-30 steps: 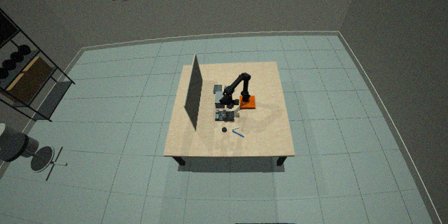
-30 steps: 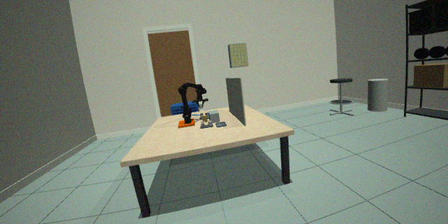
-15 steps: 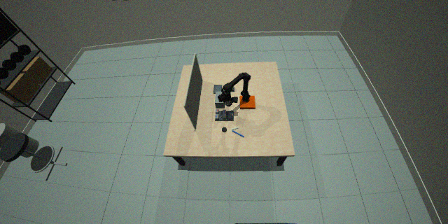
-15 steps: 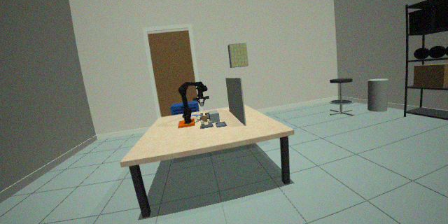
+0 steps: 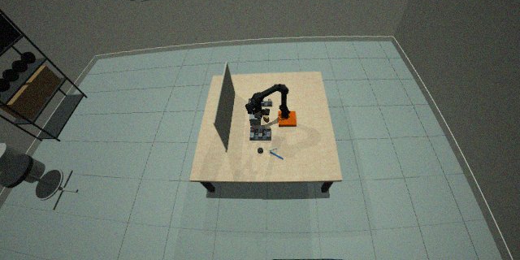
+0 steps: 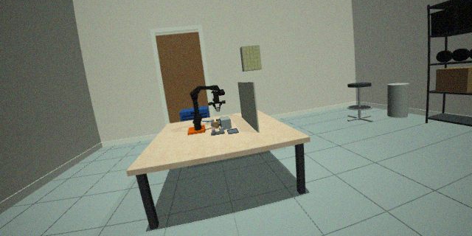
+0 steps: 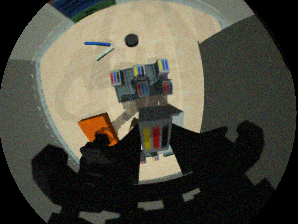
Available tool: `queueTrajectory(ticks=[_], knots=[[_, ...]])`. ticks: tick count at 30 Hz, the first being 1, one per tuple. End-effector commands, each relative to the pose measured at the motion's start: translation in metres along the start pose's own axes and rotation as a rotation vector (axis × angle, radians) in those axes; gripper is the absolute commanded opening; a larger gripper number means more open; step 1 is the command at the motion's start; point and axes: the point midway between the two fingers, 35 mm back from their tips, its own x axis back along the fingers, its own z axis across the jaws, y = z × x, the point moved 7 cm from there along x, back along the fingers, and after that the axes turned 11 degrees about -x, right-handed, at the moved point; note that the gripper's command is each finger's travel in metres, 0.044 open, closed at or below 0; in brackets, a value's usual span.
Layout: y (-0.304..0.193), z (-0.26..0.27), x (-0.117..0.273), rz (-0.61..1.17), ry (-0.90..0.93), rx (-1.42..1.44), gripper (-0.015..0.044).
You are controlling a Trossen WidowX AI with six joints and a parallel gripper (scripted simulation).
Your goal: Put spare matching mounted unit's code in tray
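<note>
My gripper point(image 5: 253, 109) point(image 6: 217, 108) is shut on a grey spare whose face shows yellow, red and dark stripes in the wrist view point(image 7: 156, 136). It hangs above the work area, clear of the table. The tray point(image 6: 232, 131) is a flat blue-grey piece near the panel; in the top view the arm mostly hides it. A dark rack point(image 5: 260, 138) point(image 7: 126, 93) holds several spares with coloured stripes. A small tan and dark piece point(image 5: 266, 118) point(image 6: 215, 125) stands near the arm base; I cannot tell whether it is the mounted unit. No back code is readable on it.
A grey box point(image 5: 255, 121) point(image 6: 225, 122) stands near the gripper. A second low holder point(image 5: 266, 103) point(image 6: 217, 133) is beyond it. A tall grey panel point(image 5: 225, 110) point(image 6: 248, 105) stands along one side. A black puck point(image 5: 260, 150) point(image 7: 131, 40) and a blue stick point(image 5: 277, 155) point(image 7: 97, 44) lie past the rack.
</note>
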Motion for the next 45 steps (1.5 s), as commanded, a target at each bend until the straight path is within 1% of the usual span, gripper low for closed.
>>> queueTrajectory(ticks=[1, 9, 21, 33, 45], knots=[[-0.009, -0.021, 0.003, -0.007, -0.011, 0.000, 0.0000], [-0.031, -0.057, 0.007, -0.004, -0.029, -0.010, 0.0000], [-0.079, -0.106, 0.011, 0.008, -0.053, -0.030, 0.0000], [-0.140, -0.147, 0.013, 0.028, -0.045, -0.006, 0.0000], [-0.213, -0.175, 0.013, 0.047, -0.029, 0.028, 0.0000]])
